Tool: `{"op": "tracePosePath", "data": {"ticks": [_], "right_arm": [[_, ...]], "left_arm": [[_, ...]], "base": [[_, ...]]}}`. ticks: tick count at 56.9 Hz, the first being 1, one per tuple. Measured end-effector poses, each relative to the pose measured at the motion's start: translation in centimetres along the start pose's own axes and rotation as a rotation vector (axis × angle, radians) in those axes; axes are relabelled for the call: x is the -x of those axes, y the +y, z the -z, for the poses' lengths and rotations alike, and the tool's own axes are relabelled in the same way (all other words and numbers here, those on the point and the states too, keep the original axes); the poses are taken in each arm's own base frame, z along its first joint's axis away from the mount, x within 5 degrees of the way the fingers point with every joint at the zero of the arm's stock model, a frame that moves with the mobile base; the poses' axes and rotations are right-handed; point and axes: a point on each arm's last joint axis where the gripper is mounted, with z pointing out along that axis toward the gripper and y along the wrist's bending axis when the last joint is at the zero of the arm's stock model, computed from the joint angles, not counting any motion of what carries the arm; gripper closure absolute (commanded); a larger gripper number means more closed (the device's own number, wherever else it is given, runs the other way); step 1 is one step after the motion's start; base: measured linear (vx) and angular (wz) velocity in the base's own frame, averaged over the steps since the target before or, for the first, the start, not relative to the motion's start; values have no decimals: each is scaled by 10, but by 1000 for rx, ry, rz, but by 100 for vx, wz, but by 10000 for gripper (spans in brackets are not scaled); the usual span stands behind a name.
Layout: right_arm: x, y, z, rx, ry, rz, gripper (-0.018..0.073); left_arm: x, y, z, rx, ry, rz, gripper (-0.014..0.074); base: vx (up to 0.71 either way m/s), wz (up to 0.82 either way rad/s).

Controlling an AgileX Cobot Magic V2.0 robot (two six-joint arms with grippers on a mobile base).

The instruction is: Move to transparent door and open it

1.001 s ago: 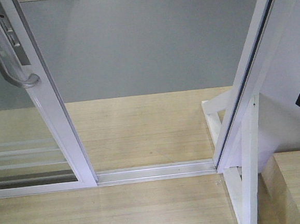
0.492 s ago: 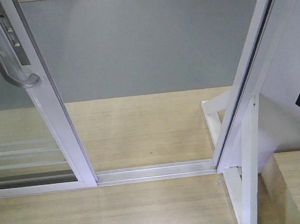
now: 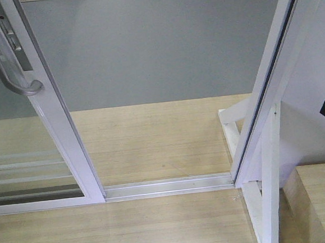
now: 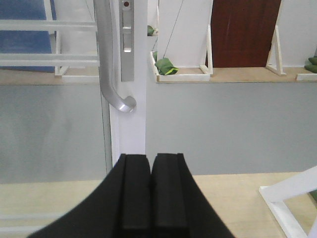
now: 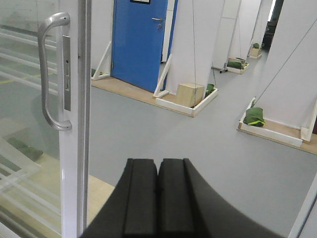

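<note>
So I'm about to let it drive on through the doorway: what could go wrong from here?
The transparent door still covers the left side of the opening, so the base could clip its stile. The white frame post and its brace narrow the right side. The floor track may jolt the wheels. Both the left gripper and right gripper are shut, holding nothing.

Landmark: aluminium floor track across the doorway.

- Left end of track: white-framed sliding glass door with thin horizontal bars, its stile standing on the track end, glass running off left.
- Curved grey metal pull handle on that stile, high above the track; narrow metal lock plate just beside it.
- Right end of track: white outer frame post, leaning brace beside it.
- Before the track: light wooden floor.
- Behind it: more wood floor, then grey floor.
- Far right, near side: wooden box corner.
</note>
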Motion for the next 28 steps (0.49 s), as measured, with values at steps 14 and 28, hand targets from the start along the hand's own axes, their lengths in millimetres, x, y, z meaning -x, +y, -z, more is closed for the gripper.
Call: {"op": "tracePosePath", "data": {"ticks": [14,28], "right_arm": [[0,0,0,0,0,0,564],[0,0,0,0,0,0,564]], "left_arm": [[-2,0,0,-4,22,1,595],[-2,0,0,-4,22,1,594]], "base": [[0,0],[0,0]]}}
